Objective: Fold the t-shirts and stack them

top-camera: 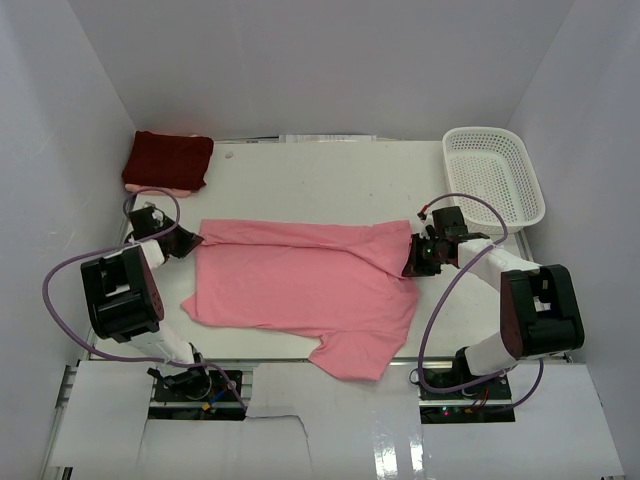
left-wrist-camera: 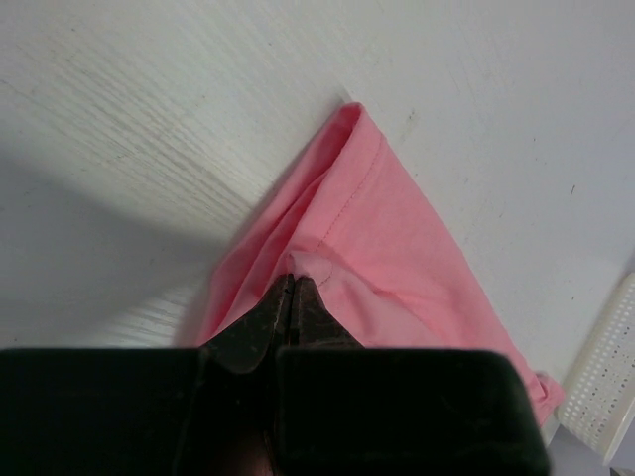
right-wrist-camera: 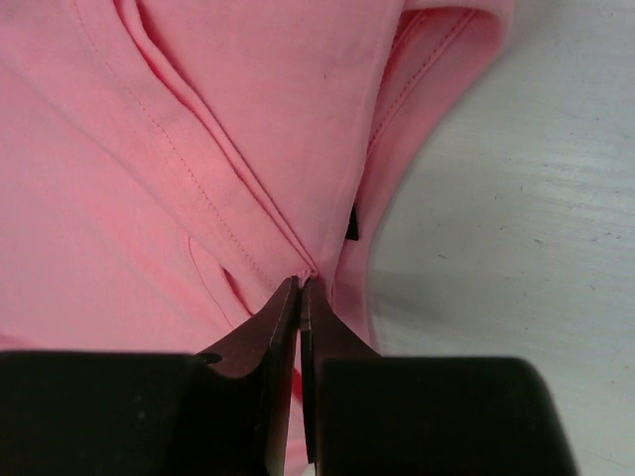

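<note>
Top external: pink shirt (top-camera: 300,290) spread flat mid-counter (top-camera: 320,185). Left jaws pinched shut on its far-left corner, right jaws pinched shut on its right edge. Maroon shirt (top-camera: 167,158) folded, far-left corner of counter.

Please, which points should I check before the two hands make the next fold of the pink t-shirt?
1. The left hand is shut on the pink t-shirt: ok.
2. The right hand is shut on it: ok.
3. The maroon t-shirt lies apart from it: ok.
4. The basket is off the cloth: ok.
5. Layers pinched by each hand: cannot tell.
</note>
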